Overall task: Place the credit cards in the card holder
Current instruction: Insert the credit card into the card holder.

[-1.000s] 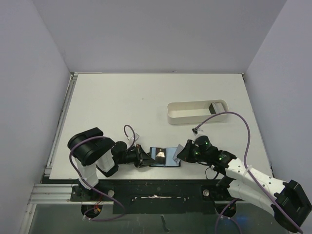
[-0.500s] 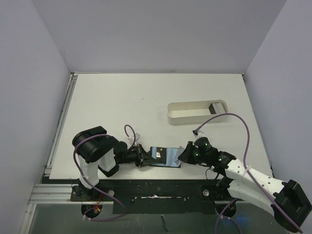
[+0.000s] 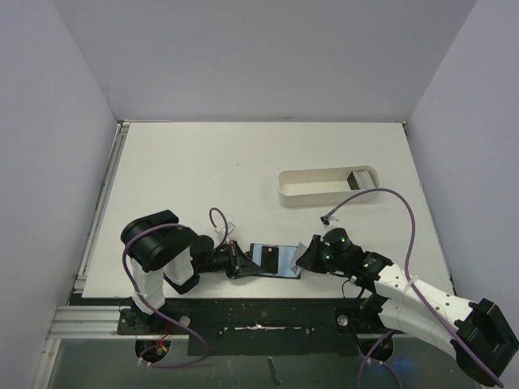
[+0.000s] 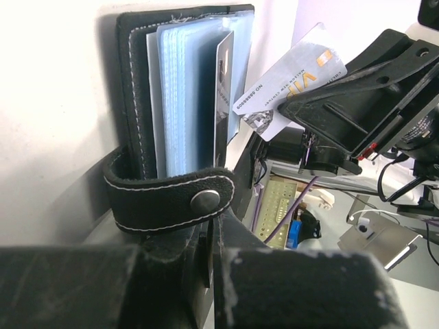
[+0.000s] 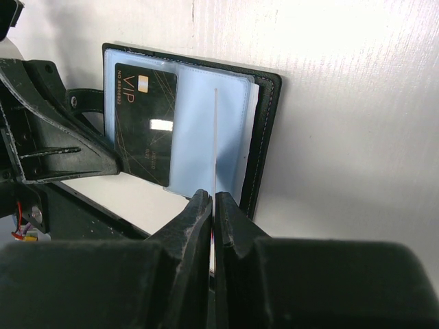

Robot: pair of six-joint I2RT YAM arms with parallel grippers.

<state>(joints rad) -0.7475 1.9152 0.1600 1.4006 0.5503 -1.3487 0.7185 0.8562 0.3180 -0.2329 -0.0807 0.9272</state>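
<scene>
The black card holder (image 3: 274, 261) lies open near the table's front edge, its bluish pockets (image 5: 199, 130) facing up. A black VIP card (image 5: 144, 123) sits in the left pocket. My left gripper (image 3: 237, 264) is shut at the black card's left edge, just below the snap tab (image 4: 171, 199). My right gripper (image 5: 214, 203) is shut on a pale credit card (image 4: 288, 82). That card stands on edge over the holder's right-hand pockets, and the right wrist view shows it only as a thin line (image 5: 215, 137). Whether its tip is inside a pocket, I cannot tell.
A long white oval tray (image 3: 302, 193) stands behind and to the right, with a dark object (image 3: 357, 178) at its right end. A purple cable (image 3: 389, 194) arcs over the right arm. The holder lies at the table's near edge (image 3: 268, 279).
The left arm has shifted slightly to the right. The right gripper has edged a little with its card at the holder's right side. Both grips are unchanged.
</scene>
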